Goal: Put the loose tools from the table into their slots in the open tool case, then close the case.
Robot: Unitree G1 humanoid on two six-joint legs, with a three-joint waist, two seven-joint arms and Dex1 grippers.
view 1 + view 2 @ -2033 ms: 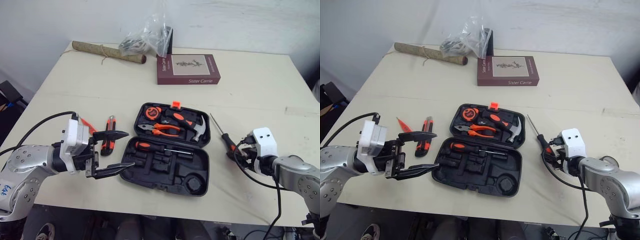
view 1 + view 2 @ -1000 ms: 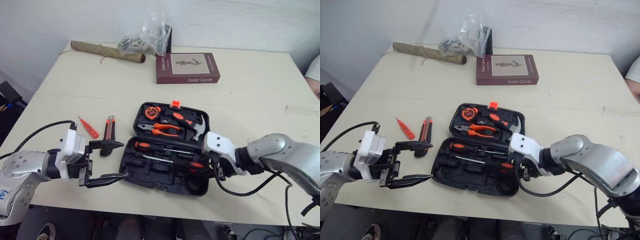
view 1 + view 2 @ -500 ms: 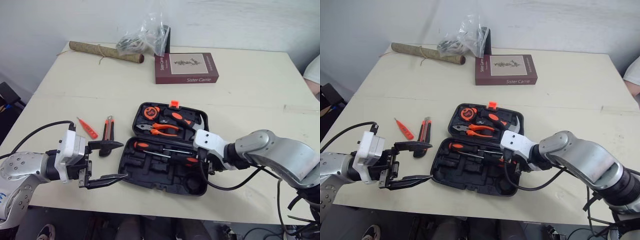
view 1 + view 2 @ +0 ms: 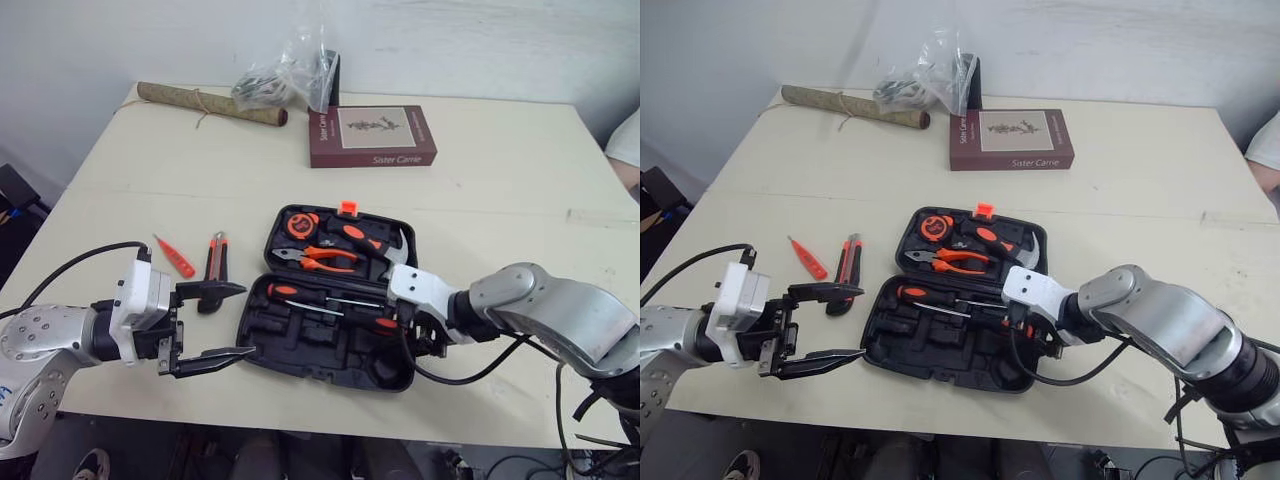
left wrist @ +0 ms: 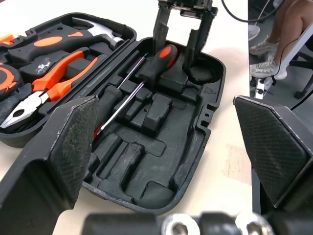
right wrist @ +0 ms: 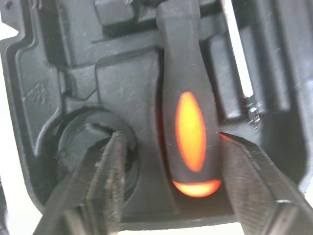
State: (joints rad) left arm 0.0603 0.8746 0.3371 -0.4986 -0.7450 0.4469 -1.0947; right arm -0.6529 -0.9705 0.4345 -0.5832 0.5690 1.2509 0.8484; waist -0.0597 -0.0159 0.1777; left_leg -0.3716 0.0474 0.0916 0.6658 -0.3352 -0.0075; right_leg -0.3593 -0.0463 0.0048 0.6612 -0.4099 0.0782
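The black tool case (image 4: 300, 345) lies open mid-table. Its far half holds a tape measure, pliers (image 4: 322, 260) and a hammer (image 4: 390, 250). Two screwdrivers lie in the near half. My right gripper (image 6: 171, 147) stands open over the black-and-orange handle of the nearer screwdriver (image 6: 188, 122), one finger on each side, and that handle rests in its slot. Left of the case, my left gripper (image 4: 215, 322) hangs open and holds nothing. A utility knife (image 4: 215, 258) and an orange tester pen (image 4: 177, 256) lie loose on the table beyond it.
A maroon book (image 4: 372, 136), a plastic bag (image 4: 285, 75) and a rolled mat (image 4: 210, 103) sit at the far side. A person's sleeve (image 4: 627, 145) shows at the right edge, and legs (image 5: 288, 29) show beside the table.
My right arm carried the screwdriver from the table right of the case into the near half, then opened off its handle. The left gripper has barely moved.
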